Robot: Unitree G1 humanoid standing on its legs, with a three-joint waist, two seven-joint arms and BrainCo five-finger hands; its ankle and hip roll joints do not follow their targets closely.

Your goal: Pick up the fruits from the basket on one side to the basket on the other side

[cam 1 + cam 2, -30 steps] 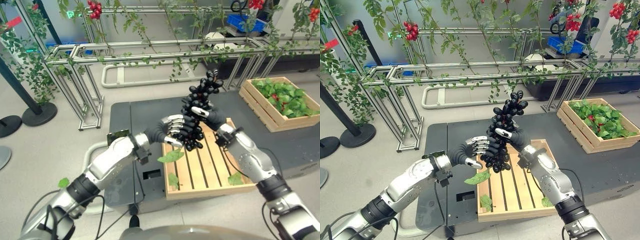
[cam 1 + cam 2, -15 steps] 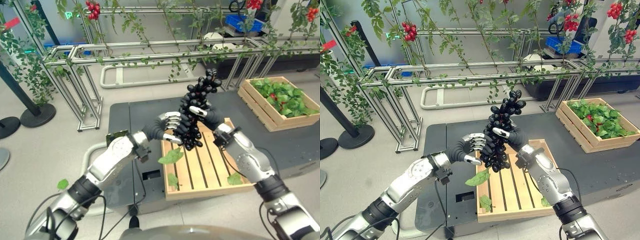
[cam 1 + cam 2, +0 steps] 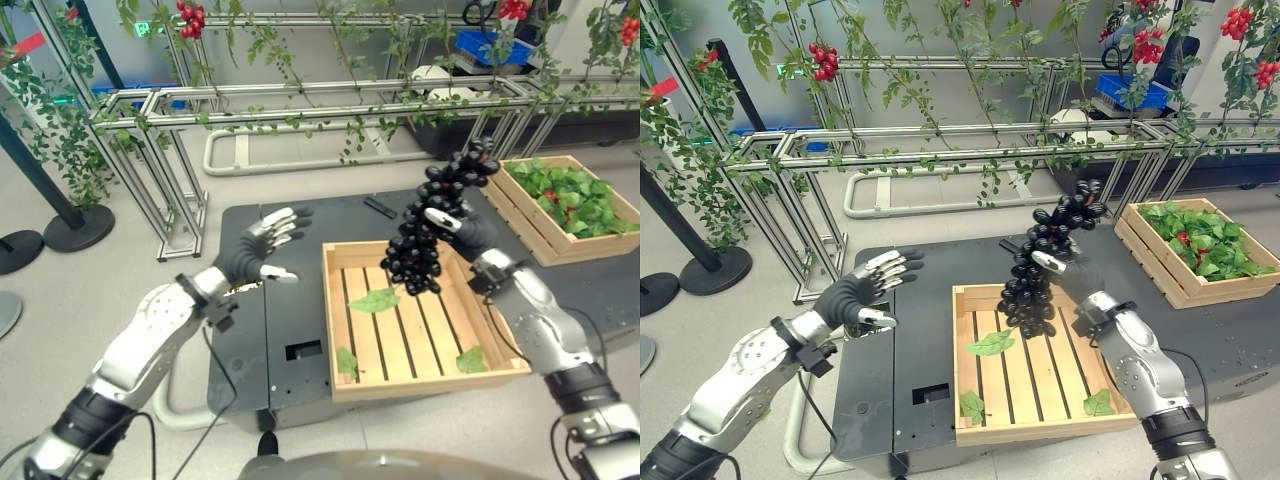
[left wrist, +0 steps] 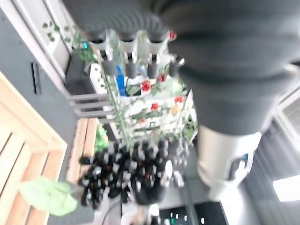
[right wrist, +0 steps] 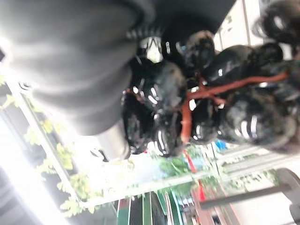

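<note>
Best way fwd, I judged: lower the grapes into the near crate. Right arm reached up over the near crate, right hand clasping the bunch mid-air. Left hand hung left, fingers spread, empty.

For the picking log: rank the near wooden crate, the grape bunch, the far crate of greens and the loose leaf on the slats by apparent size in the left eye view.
1. Near wooden crate.
2. Far crate of greens, though it sits farther away, so its true size is unsure.
3. Grape bunch, held up by the right hand, nearer the camera.
4. Loose leaf.
</note>
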